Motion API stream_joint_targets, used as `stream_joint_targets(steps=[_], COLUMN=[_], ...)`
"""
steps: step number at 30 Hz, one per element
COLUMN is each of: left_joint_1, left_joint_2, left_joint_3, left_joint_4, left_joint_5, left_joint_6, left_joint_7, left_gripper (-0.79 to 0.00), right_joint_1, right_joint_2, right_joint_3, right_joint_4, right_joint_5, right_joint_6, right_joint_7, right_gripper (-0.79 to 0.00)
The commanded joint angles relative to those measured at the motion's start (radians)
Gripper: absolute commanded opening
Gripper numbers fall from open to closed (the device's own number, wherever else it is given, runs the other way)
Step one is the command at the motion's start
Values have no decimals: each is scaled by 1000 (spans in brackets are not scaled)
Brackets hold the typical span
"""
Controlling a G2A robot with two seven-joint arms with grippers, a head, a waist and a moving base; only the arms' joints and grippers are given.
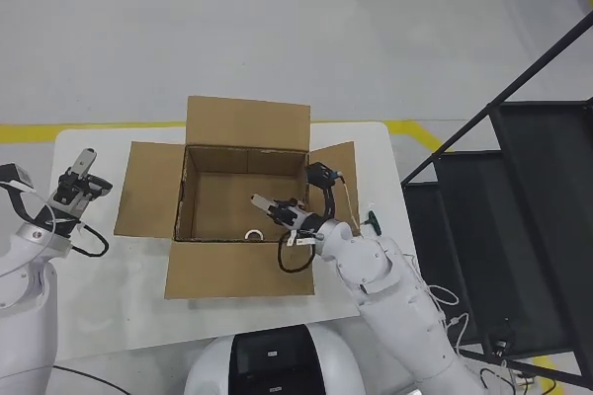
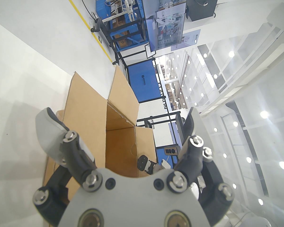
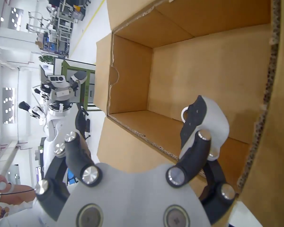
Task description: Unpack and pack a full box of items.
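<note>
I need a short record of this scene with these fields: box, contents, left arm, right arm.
box: cardboard box, flaps open, standing on the white table
contents: one small white ring on the box floor
left arm: left gripper open, empty, beside the box over the table
right arm: right gripper open, inside the box near the ring, not holding it

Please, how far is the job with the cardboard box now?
Unpacking looks nearly done: the open brown cardboard box holds just a small white ring on its floor. In hand: nothing; the right end effector is open inside the box near the ring, the left end effector open beside the box. Repacking is left.
</note>
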Motion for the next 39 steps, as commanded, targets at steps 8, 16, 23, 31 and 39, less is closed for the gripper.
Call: stream_joint_targets(steps=[8, 16, 23, 31, 39], left_joint_1=[0, 0, 0, 0, 0], left_joint_2=[0, 0, 0, 0, 0], left_joint_3=[0, 0, 0, 0, 0], left_joint_4=[0, 0, 0, 0, 0], left_joint_5=[0, 0, 0, 0, 0], left_joint_6=[0, 0, 0, 0, 0], left_joint_7=[0, 0, 0, 0, 0], left_gripper=[0, 0, 0, 0, 0], right_joint_1=[52, 52, 52, 52, 52], right_joint_2=[-3, -3, -3, -3, -3], right_joint_3=[-98, -98, -98, -98, -98], right_joint_4=[-10, -10, -10, -10, -10], right_joint_5=[-100, -100, -100, -100, -100], right_joint_6=[118, 118, 118, 118, 118], right_joint_7=[98, 98, 98, 98, 98], right_gripper=[0, 0, 0, 0, 0])
